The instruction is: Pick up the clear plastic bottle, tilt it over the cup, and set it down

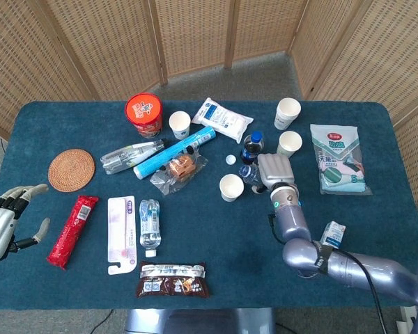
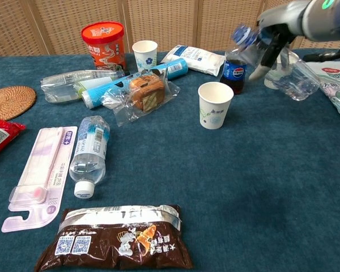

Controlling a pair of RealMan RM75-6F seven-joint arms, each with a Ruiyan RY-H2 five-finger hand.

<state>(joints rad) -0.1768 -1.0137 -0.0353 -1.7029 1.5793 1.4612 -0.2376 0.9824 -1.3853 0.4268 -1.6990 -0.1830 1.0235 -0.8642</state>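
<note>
My right hand (image 1: 274,169) grips the clear plastic bottle (image 2: 288,76) just right of the white paper cup (image 1: 231,187). In the chest view the hand (image 2: 279,27) is at the top right. There the bottle is tilted, with its neck (image 2: 242,35) up and to the left and its base low to the right, beside the cup (image 2: 215,105) rather than over it. My left hand (image 1: 1,223) hangs off the table's near left edge, its fingers spread and holding nothing.
A cola bottle (image 2: 234,72) stands right behind the cup, with a loose white cap (image 1: 230,159) near it. Two more cups (image 1: 288,143) and a green cloth pack (image 1: 340,158) lie to the right. A small carton (image 1: 331,236) stands near the front right. A water bottle (image 1: 148,223) lies left of centre.
</note>
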